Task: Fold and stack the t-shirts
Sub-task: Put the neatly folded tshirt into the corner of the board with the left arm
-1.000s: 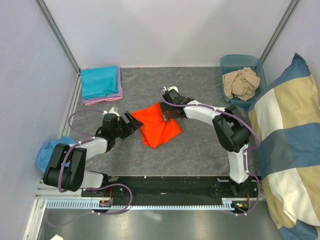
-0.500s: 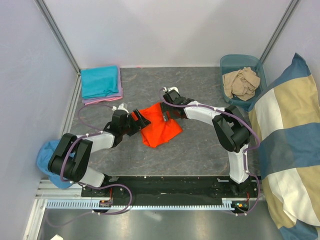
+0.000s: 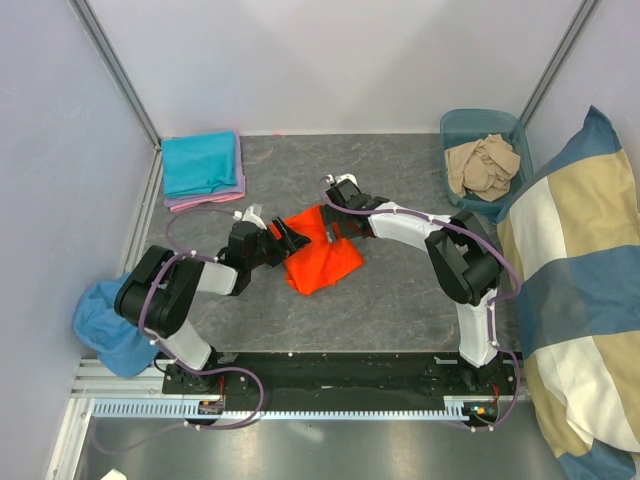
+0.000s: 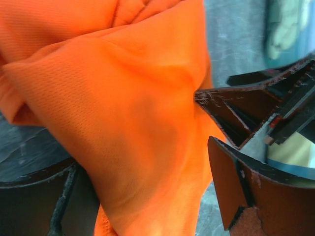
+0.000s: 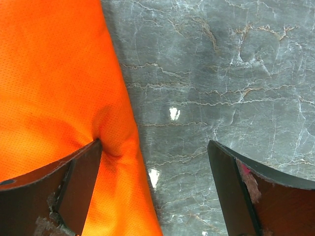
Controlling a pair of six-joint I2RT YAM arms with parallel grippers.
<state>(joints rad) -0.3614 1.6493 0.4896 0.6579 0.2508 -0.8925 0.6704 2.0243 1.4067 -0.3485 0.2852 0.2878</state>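
Far left, two stacked: teal t-shirt [image 3: 198,163] on pink-lilac t-shirt [image 3: 200,204]; one orange t-shirt [image 3: 325,262] mid worktop [image 3: 410,300]; left tool [image 3: 283,240] spread wide astride it, unclamped; right tool [image 3: 333,228] wide open, empty; far right, one bin [image 3: 480,113] holds beige t-shirts [image 3: 485,165].

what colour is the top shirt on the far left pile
The folded cloth t-shirt is teal, clearest in the top external view.

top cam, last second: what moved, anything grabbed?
The left gripper slid right onto the left edge of the orange shirt, and its elbow swung in toward the table. Its jaws now straddle a fold of the cloth but stand apart; nothing is gripped yet. Unchanged: the right gripper, open at the shirt's top edge, the shirt itself, the folded stack and the bin.
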